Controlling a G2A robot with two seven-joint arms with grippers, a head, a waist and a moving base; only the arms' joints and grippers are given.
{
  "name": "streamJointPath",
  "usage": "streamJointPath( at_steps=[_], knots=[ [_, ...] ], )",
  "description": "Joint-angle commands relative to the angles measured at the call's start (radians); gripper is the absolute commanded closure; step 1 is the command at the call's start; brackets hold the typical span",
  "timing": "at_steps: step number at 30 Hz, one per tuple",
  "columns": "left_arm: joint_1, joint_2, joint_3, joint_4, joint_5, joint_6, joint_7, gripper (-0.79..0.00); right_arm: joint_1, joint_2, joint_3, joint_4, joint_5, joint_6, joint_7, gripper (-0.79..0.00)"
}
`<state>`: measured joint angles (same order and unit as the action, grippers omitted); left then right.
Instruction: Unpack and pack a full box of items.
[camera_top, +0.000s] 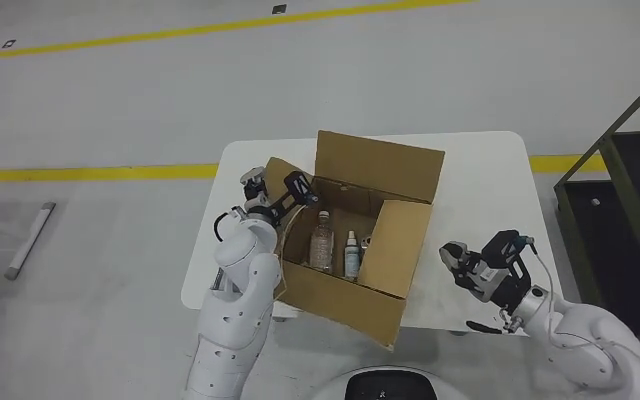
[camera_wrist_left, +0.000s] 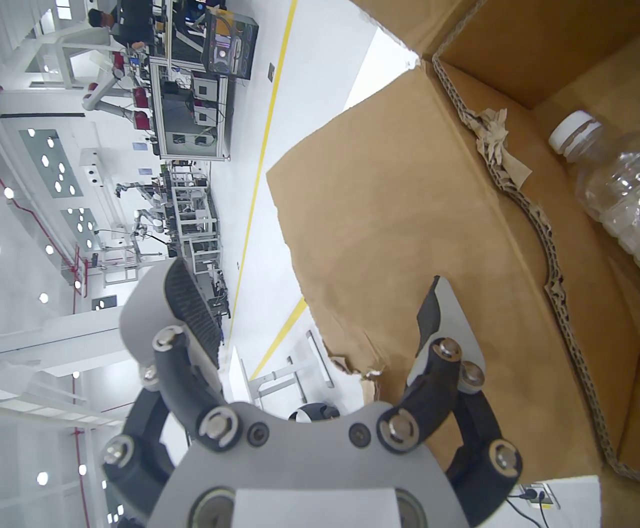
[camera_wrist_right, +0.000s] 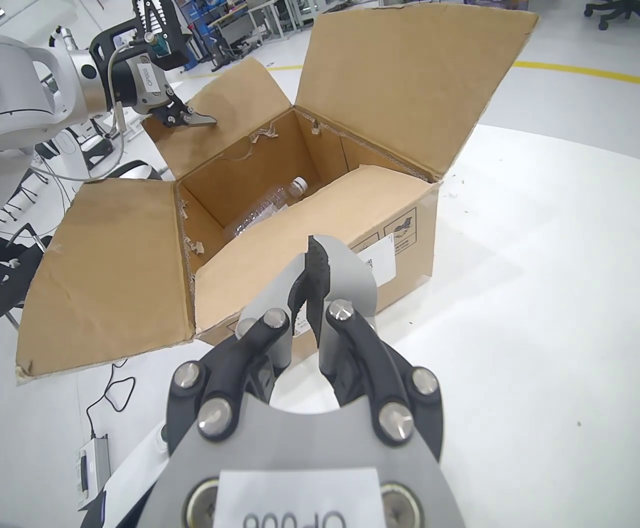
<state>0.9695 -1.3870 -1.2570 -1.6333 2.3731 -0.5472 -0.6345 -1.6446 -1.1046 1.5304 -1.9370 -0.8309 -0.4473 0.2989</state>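
On table (camera_top: 480, 170) — brown box (camera_top: 380, 165), flaps up | left tool (camera_wrist_left: 305, 280) agape | right tool (camera_wrist_right: 314, 252) closed, empty

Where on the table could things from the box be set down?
The widest bare patch of the table lies between the box and the table's right edge. Inside the box it is crowded: a clear bottle and a spray bottle lie side by side.

The white worktop (camera_top: 480, 160) lies under and ahead of the right pincer (camera_top: 452, 260). On the grey floor (camera_top: 400, 80) beyond the left pincer (camera_top: 274, 185) run yellow lines (camera_top: 100, 172). A pale bar (camera_top: 30, 238) lies well off to its outer side. A dark metal frame (camera_top: 600, 190) stands outside the right pincer.
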Motion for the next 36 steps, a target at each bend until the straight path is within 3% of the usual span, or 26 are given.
streamJointPath(
  at_steps=[1,12,18,22,28,31,34,36],
  knots=[
    [0.005,0.0,-0.002,0.005,-0.002,0.007,-0.005,-0.785,-0.003,0.0,0.001,0.001,0.002,0.002,0.0,0.0],
    [0.051,-0.002,-0.005,0.004,-0.005,0.031,-0.033,-0.785,-0.013,0.002,0.005,0.0,0.01,0.013,0.0,0.0],
    [0.039,-0.014,-0.007,-0.077,-0.108,0.098,-0.022,-0.785,-0.023,0.001,0.039,0.003,0.036,0.058,-0.04,0.0],
    [0.025,-0.038,-0.018,-0.132,-0.385,0.164,-0.07,-0.785,-0.039,0.001,0.089,0.007,0.078,0.098,-0.068,0.0],
    [-0.008,-0.065,0.044,-0.164,-0.753,0.145,-0.107,-0.785,-0.07,0.004,0.166,0.018,0.119,0.108,-0.067,0.0],
    [0.003,-0.077,0.069,-0.152,-0.954,0.157,-0.137,-0.785,-0.088,0.005,0.195,0.023,0.13,0.106,-0.065,0.0],
    [0.008,-0.089,0.092,-0.129,-1.191,0.204,-0.237,-0.785,-0.107,0.006,0.214,0.018,0.139,0.102,-0.062,0.0],
    [0.004,-0.093,0.099,-0.114,-1.27,0.24,-0.277,-0.785,-0.119,0.006,0.222,0.015,0.14,0.1,-0.062,0.0]
  ],
)
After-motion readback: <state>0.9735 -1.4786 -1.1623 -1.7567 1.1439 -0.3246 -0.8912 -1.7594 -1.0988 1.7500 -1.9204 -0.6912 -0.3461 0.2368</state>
